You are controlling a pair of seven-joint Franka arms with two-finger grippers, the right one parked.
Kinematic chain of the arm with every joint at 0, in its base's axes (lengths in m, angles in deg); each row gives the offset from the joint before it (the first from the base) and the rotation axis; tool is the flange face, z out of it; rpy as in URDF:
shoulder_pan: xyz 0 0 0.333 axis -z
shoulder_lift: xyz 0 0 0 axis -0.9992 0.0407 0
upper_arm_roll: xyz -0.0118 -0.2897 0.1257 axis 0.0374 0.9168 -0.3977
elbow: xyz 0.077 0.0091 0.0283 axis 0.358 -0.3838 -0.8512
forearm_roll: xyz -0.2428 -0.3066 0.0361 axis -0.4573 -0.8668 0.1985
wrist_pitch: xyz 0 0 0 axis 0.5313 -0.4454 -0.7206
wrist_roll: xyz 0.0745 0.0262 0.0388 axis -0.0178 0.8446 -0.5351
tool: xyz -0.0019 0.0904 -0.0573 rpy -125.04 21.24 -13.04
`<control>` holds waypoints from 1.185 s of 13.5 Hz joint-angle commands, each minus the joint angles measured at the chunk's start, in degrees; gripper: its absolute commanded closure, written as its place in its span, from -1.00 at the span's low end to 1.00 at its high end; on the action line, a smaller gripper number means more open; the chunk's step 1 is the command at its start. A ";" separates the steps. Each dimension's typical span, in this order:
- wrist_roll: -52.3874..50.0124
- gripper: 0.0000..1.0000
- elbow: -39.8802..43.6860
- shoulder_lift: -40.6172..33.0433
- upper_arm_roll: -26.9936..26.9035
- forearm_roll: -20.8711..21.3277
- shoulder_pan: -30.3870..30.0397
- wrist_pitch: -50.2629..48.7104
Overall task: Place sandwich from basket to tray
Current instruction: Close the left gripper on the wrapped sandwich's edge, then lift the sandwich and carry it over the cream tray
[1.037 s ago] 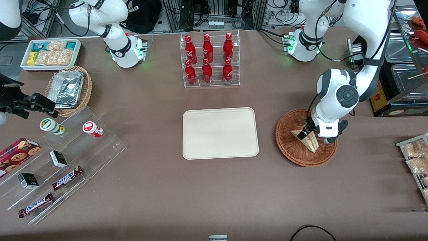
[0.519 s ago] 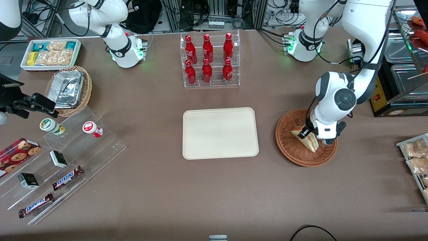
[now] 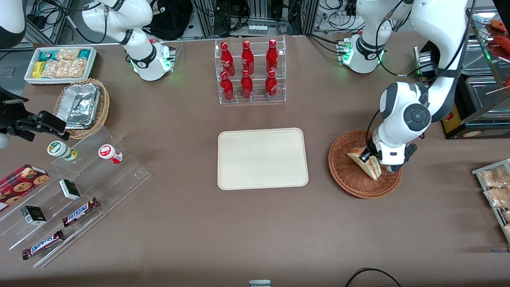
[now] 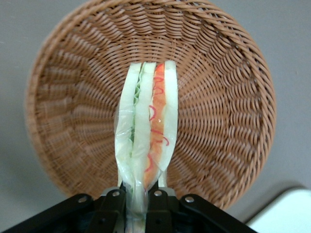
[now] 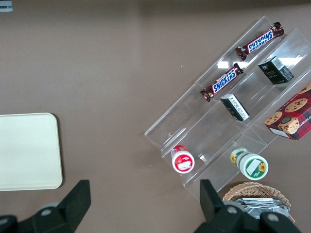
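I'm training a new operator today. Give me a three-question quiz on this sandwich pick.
1. True or false: the gripper is shut on the sandwich.
2. The sandwich is: A) on the tray, B) in the basket, C) by the red bottles.
3. Fill in: the tray holds ____ items.

Key: 1 true: the left wrist view shows the fingers clamping the sandwich. 2 B. 3 no.

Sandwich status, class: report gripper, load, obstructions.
Gripper over basket, jaws shut on sandwich. Sandwich still on the weave. Tray bare, path open.
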 commanded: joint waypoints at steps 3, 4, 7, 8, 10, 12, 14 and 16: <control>7.97 0.89 11.10 1.58 0.38 0.76 3.24 -15.09; 8.68 0.89 11.82 2.11 0.47 0.84 4.73 -15.37; 11.04 0.90 15.68 5.97 0.47 4.69 9.56 -15.73; 10.97 0.90 16.91 7.38 0.47 4.71 11.75 -15.90; 10.36 0.94 18.76 9.84 0.55 4.10 15.19 -15.64; 8.69 0.98 21.30 12.21 0.64 1.04 18.27 -15.29; 8.25 0.99 26.30 15.81 0.56 -2.48 21.69 -15.38; 5.54 1.00 30.79 19.59 0.64 -3.20 24.51 -15.38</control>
